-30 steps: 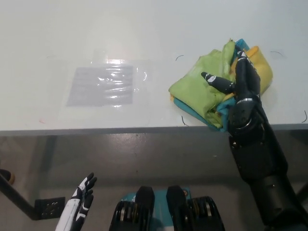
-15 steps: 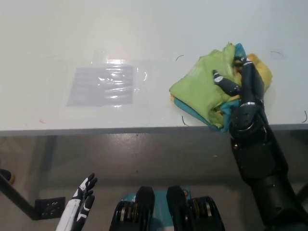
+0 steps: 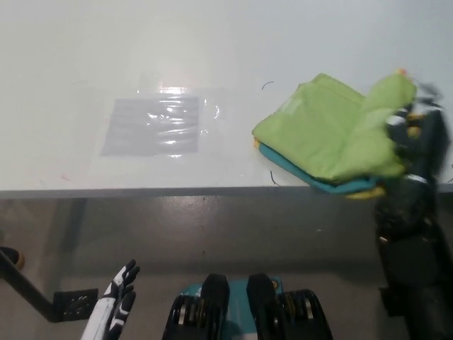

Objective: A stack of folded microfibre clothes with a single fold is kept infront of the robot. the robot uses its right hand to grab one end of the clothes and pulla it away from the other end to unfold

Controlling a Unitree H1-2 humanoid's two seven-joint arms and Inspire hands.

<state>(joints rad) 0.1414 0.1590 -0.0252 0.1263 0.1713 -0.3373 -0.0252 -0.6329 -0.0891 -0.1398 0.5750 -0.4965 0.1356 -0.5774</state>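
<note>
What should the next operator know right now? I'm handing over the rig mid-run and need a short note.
Right hand: at the right end of the cloth stack, shut on the green cloth, lifting its right edge; the picture is blurred there.
Left hand: resting low at lower left, below the table edge, open, holding nothing.
Stack: on the white table near its front edge, right of a clear plastic sheet. A teal cloth and a yellow one lie beneath the green.
Done: top cloth's end grabbed and raised.
Left: pull that end away from the other end until the green cloth lies unfolded.
</note>
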